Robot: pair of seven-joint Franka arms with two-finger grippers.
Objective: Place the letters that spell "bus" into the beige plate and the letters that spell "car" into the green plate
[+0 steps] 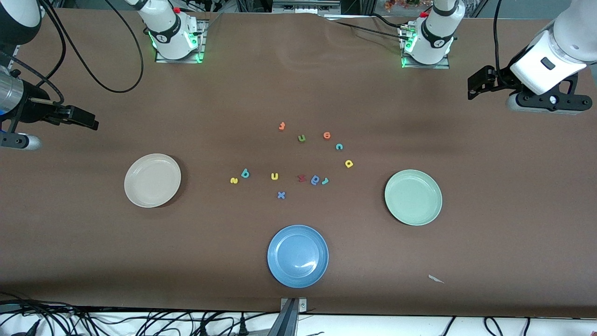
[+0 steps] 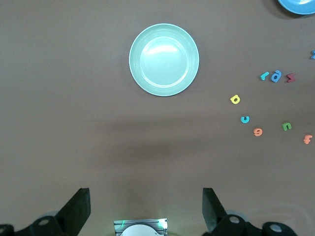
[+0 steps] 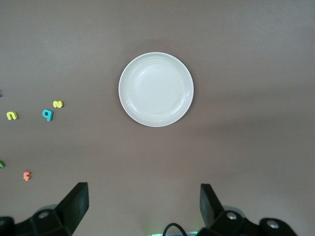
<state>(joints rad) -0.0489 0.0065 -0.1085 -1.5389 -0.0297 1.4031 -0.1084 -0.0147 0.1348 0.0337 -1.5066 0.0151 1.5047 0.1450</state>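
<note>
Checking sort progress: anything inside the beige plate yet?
Nothing. The beige plate shows a bare inside in the front and right wrist views, uncovered. All letters lie on the table.

All letters loose on the worktop (image 1: 298, 70), none in a plate. Beige plate (image 1: 152, 180) sits toward the right arm's end, green plate (image 1: 413, 197) toward the left arm's end, blue plate (image 1: 297, 256) between them and nearest the front camera. Letters cluster between the beige and green plates. "s" (image 1: 233, 180) just beside "b" (image 1: 245, 174), closest to the beige plate; "u" (image 1: 274, 176) near them. "r" (image 1: 325, 181) mid-cluster. "c" (image 1: 339, 146) and "a" (image 1: 349, 163) lie closer to the green plate, farther from the camera than "r".
</note>
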